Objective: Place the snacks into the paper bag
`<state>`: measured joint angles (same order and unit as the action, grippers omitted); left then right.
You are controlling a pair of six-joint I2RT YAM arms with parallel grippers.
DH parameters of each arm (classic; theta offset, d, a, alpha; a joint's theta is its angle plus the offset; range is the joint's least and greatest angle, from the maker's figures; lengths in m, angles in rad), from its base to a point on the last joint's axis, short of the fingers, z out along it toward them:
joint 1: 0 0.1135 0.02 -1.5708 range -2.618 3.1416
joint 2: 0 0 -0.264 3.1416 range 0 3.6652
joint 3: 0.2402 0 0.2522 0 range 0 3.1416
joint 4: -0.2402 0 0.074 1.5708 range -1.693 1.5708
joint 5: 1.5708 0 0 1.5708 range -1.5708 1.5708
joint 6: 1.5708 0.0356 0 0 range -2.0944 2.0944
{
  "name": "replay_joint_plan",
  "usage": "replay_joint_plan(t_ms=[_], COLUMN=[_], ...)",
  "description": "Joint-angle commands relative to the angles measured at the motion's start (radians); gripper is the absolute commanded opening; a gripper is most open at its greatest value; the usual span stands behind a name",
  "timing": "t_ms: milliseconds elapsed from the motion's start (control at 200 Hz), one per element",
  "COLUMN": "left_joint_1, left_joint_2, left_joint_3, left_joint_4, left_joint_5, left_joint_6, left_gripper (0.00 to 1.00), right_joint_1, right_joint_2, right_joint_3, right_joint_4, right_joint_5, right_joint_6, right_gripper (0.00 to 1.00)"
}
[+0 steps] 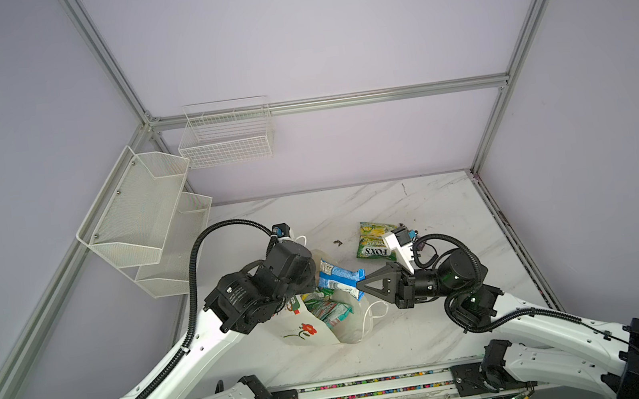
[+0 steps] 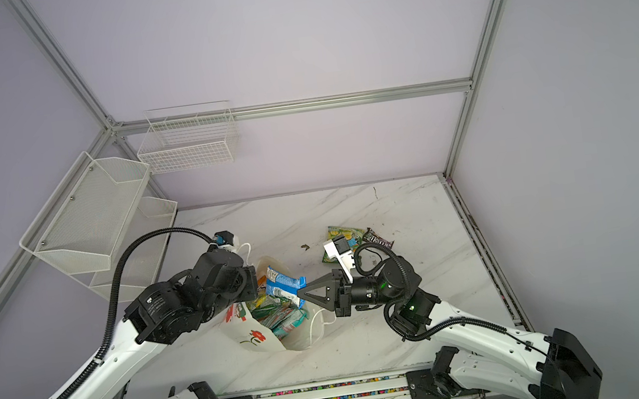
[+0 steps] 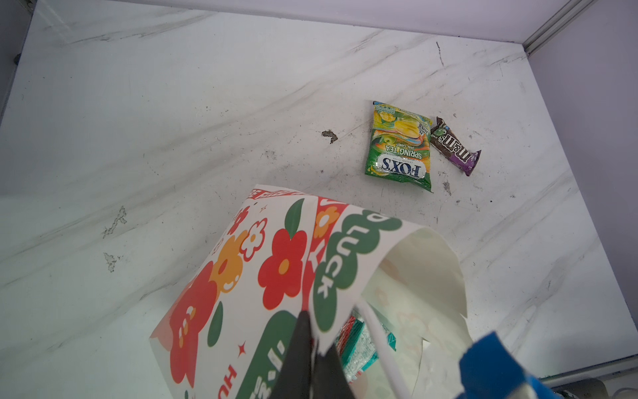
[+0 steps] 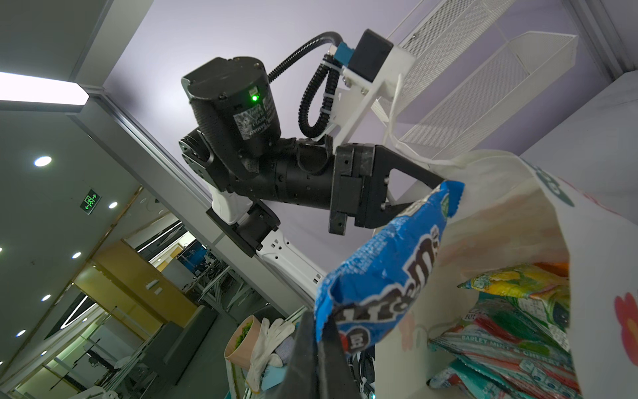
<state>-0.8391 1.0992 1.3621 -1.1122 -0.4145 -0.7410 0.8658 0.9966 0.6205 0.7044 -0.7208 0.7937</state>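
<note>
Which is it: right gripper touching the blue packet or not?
Touching. Right wrist view: right gripper is shut on the blue packet, pinching its edge.

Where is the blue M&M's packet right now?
In both top views the blue M&M's packet hangs near the middle, pinched by the right pincer, at the open mouth of the paper bag.

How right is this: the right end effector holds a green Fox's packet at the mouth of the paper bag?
Wrong packet: the right end effector holds a blue M&M's packet at the mouth of the paper bag, as the right wrist view shows.
</note>
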Motion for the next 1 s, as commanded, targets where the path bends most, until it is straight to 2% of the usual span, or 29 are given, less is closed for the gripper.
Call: replay_joint_plan(t_ms=[0, 480, 995], left_joint_1=[0.000, 0.000, 0.000], left_joint_2=[-0.031, -0.034, -0.036], left_joint_3=[0.010, 0.013, 0.008], left_joint_4=[0.080, 0.081, 0.082], left_joint_5=[-0.006, -0.007, -0.006], left_joint_6=[-0.010, -0.008, -0.009], left_gripper=[0.00, 0.00, 0.00], right_joint_1=[0.015, 0.052, 0.063], right_joint_2=[0.011, 0.074, 0.100], right_joint_3=[0.037, 0.085, 0.086], right_joint_4=[0.002, -0.033, 0.008], right_joint_5=[0.027, 0.093, 0.136], right_joint_6=[-0.029, -0.054, -0.034], right_gripper=[0.00, 0.00, 0.00])
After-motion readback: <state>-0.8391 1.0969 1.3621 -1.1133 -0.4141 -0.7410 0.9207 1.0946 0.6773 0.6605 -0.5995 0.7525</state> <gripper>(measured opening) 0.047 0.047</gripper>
